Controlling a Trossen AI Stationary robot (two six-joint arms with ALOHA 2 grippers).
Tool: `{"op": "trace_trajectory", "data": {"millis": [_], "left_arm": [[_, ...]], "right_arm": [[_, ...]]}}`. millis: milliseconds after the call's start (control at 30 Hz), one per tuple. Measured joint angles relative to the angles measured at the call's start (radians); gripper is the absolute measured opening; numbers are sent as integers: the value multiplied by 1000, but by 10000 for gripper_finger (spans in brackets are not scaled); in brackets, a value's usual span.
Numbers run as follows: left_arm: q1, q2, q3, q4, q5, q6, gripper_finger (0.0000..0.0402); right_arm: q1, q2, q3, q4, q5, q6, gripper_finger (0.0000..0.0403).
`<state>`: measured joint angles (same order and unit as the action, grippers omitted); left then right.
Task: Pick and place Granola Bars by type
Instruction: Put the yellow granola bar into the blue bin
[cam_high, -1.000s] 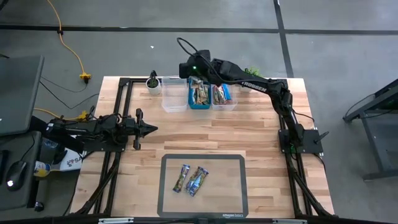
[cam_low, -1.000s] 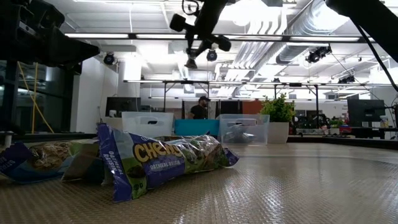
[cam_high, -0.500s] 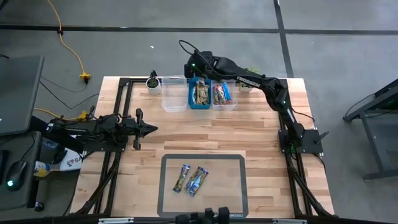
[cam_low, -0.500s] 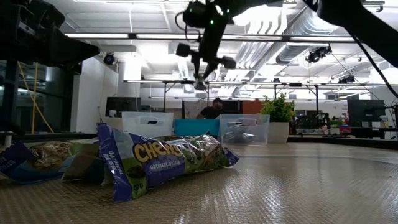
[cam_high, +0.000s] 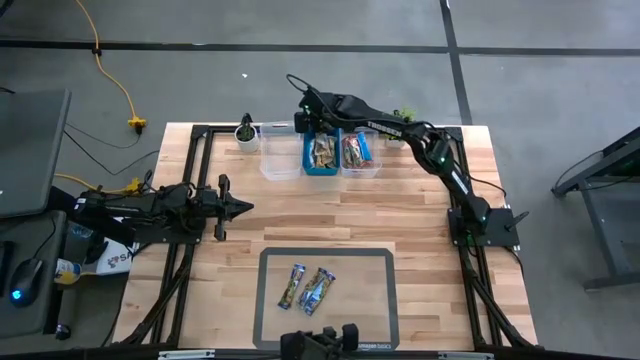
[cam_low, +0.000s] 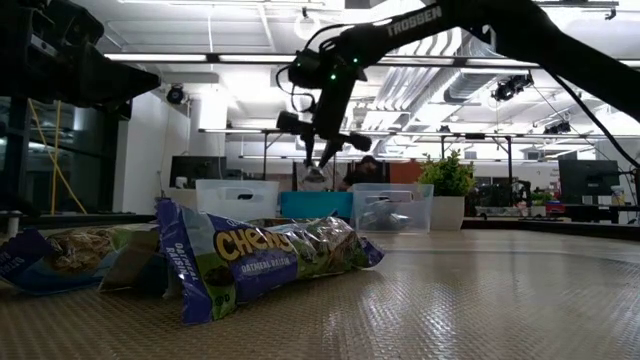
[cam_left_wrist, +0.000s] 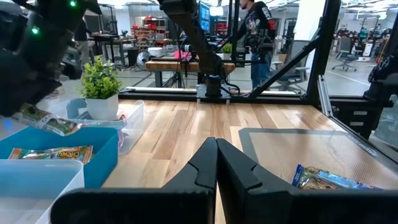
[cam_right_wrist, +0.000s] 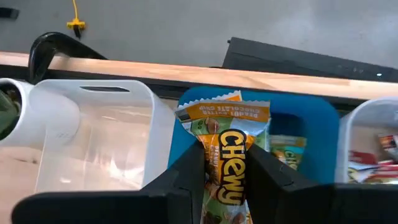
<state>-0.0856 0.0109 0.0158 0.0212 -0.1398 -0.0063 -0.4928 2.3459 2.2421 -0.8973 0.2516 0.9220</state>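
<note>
Green granola bar (cam_right_wrist: 227, 165) in right claw (cam_right_wrist: 225, 180), over blue bin (cam_right_wrist: 323, 124)

Green-and-orange wrapper (cam_right_wrist: 225, 163) with yellow "Chewy" lettering, pinched between the dark fingers of the right gripper (cam_right_wrist: 225, 177), right over the bright blue bin (cam_high: 321, 155); the bins either side, left (cam_high: 280, 152) and right (cam_high: 361, 155), are clear. Near the blue bin, a green plant in a white pot (cam_left_wrist: 102, 106). Pale wood table (cam_high: 400, 215), and far from the blue bin a grey mat (cam_high: 365, 300) carrying blue-and-green wrapped bars (cam_high: 308, 288)
</note>
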Motion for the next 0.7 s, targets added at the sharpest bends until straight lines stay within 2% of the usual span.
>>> {"op": "trace_trajectory", "data": {"millis": [333,700], "left_arm": [[0,0,0,0,0,0,1],[0,0,0,0,0,0,1]], "right_arm": [[4,37,0,4,-44,89,78],[4,38,0,-42,20,91,78]]}}
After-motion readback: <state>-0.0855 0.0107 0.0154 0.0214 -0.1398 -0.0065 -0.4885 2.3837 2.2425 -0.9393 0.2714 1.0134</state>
